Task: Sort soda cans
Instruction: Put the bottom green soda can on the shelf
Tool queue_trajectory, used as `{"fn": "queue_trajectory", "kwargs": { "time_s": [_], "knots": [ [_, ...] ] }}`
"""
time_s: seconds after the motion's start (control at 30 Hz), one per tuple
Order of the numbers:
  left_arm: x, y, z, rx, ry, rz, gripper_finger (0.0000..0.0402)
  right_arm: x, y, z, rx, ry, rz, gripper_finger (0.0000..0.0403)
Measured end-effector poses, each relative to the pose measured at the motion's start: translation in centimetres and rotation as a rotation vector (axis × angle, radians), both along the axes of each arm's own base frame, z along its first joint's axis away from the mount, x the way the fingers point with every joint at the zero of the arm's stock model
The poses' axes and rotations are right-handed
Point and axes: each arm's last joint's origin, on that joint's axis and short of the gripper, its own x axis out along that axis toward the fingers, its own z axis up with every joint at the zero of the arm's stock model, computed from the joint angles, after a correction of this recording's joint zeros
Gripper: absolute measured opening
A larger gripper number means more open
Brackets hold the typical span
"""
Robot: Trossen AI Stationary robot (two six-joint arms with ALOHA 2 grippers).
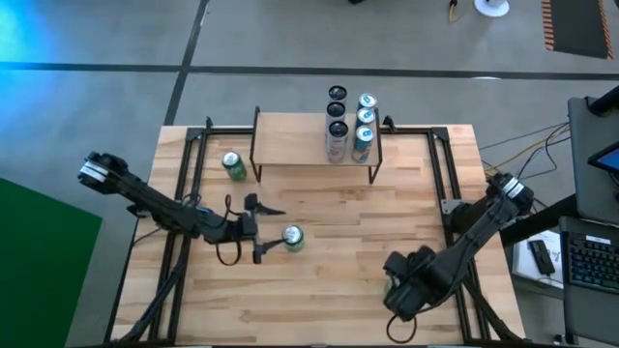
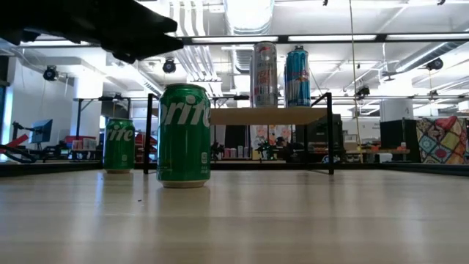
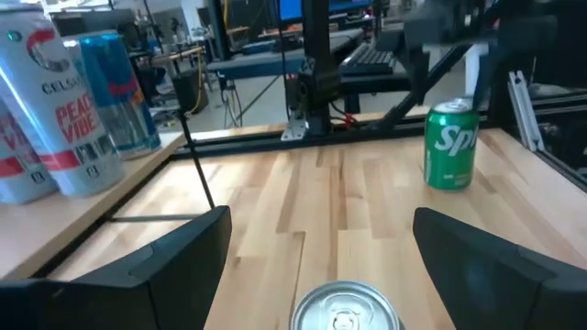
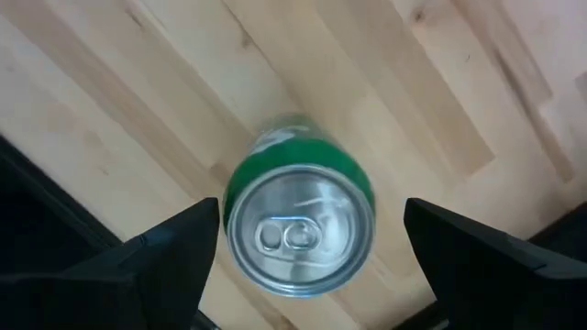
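Soda cans [image 1: 337, 130] spread over a pale wooden desk [image 1: 329, 290]: six, black and pale blue, standing in two rows on the raised shelf [image 1: 290, 135] at the far edge, three green ones down on the boards.

Left arm [image 1: 145, 198] reaching in from the desk's left side, right arm [image 1: 479, 227] bent in from the right.

Middle green can [image 1: 292, 238] upright near the desk's centre. Far green can [image 1: 233, 165] upright just left of the shelf, untouched. Third green can [image 4: 298, 225] upright near the front right corner, mostly hidden under the right arm in the high view.

Left gripper [image 3: 321, 229] released, fingers spread level, higher than the middle green can, silver top [image 3: 347, 310] just showing between them. Not yet in contact, by the look of it.

Right gripper [image 4: 312, 215] also released, hanging straight above the third green can, one finger each side, apart from its wall.

For a clean pick on the left, judging from these views:
- Push forward a little more, so the can sits deep between the fingers and not at the tips.
- First lower the fingers, kept level, to mid-height on the wall, well below the rim.
- Close evenly and gently; thin metal likely to dent or slip.
- Lift straight up before swinging toward the far green can, staying clear of the shelf legs.
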Motion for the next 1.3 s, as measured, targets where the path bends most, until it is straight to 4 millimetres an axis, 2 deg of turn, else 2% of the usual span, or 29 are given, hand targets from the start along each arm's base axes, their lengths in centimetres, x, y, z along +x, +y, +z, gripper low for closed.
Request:
{"fn": "queue_trajectory", "kwargs": {
  "time_s": [0.37, 0.73, 1.03, 1.3],
  "knots": [
    [-0.2, 0.2, 0.4, 0.007, -0.025, 0.009, 0.0326, -0.4, 0.3, -0.2, -0.02, -0.031, -0.058, 0.0363],
    [-0.8, 0.4, -0.9, -0.016, 0.009, 0.014, 0.0326, 0.1, 1.0, -1.8, -0.019, 0.002, -0.041, 0.0362],
    [-1.2, 0.7, -1.3, -0.03, 0.013, 0.041, 0.0326, 0.3, 1.1, -2.4, -0.008, -0.016, -0.025, 0.0277],
    [-1.1, 0.7, -1.8, -0.045, 0.033, 0.053, 0.0326, 0.7, 1.3, -1.9, 0.013, -0.072, 0.082, 0.0279]
  ]
}}
